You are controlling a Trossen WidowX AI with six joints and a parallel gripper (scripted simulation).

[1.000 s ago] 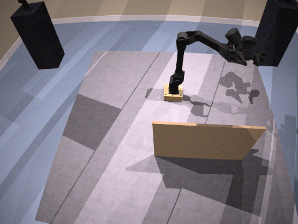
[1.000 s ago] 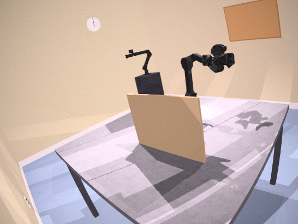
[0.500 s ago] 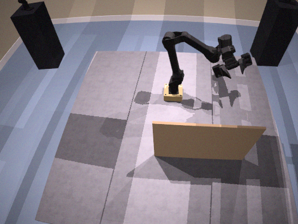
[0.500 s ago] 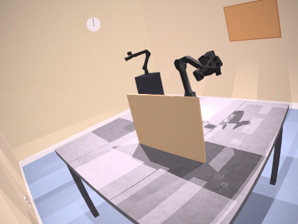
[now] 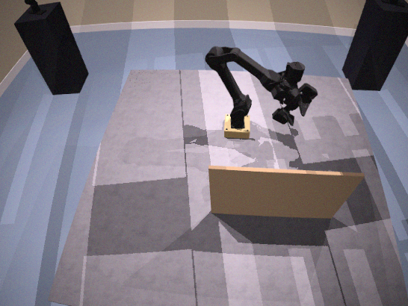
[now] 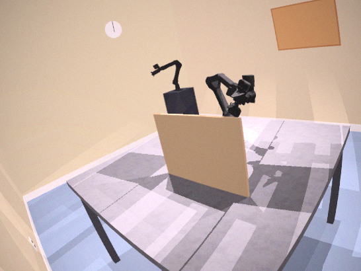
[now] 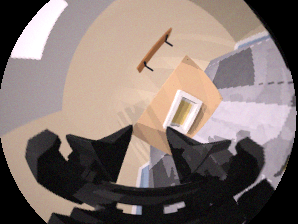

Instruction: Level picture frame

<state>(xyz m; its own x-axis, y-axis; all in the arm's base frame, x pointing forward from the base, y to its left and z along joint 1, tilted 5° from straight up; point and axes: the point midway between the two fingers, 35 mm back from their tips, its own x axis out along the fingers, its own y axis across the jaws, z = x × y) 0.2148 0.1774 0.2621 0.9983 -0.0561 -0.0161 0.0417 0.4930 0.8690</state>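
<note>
The picture frame (image 7: 173,108), white with a yellowish picture, hangs on the robot-facing side of the upright wooden panel (image 5: 273,192) (image 6: 201,152) (image 7: 155,112). It is tilted against the panel's edges: its right side, toward the top of the wrist view, sits closer to the panel's top edge than its left side. The top and exterior views see only the panel's back, so the frame is hidden there. The screw and the notched strip cannot be seen. My gripper (image 5: 297,115) (image 7: 149,128) is open and empty, some distance from the panel, with nothing between its fingers.
The panel stands on the grey table (image 5: 138,157) (image 6: 317,135). A brown wall shelf (image 7: 154,51) is in the wrist view background. Black pedestals (image 5: 52,52) (image 5: 375,48) stand behind the table. A clock (image 6: 113,29) and an orange board (image 6: 307,26) are on the room walls.
</note>
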